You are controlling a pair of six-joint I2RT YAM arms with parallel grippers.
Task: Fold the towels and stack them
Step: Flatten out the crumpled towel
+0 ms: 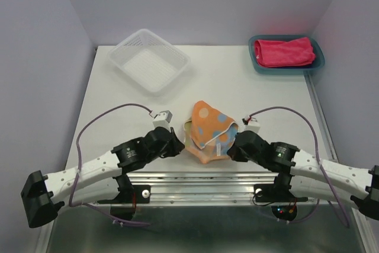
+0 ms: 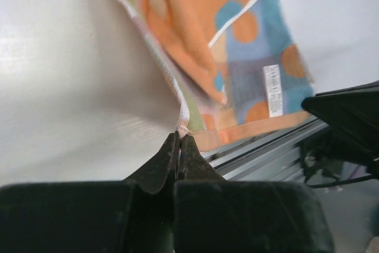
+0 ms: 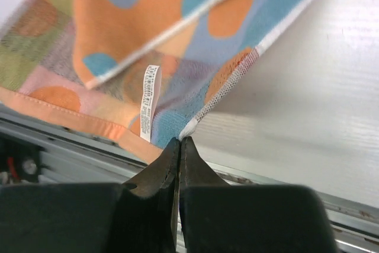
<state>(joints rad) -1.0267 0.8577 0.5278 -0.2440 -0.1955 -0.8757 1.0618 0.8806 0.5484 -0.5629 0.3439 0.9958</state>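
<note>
Table: peach towel, apparently crosswise, pinched by left pincer, right pincer.

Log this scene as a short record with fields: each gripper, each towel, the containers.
left gripper: shut on a corner of the orange towel
right gripper: shut on another corner of it
orange towel: doubled over, at the table's near edge between the grippers
pink towel: folded, in the teal tray, far right
white basket: far left, apart from both towels
purple towel: not in view
</note>
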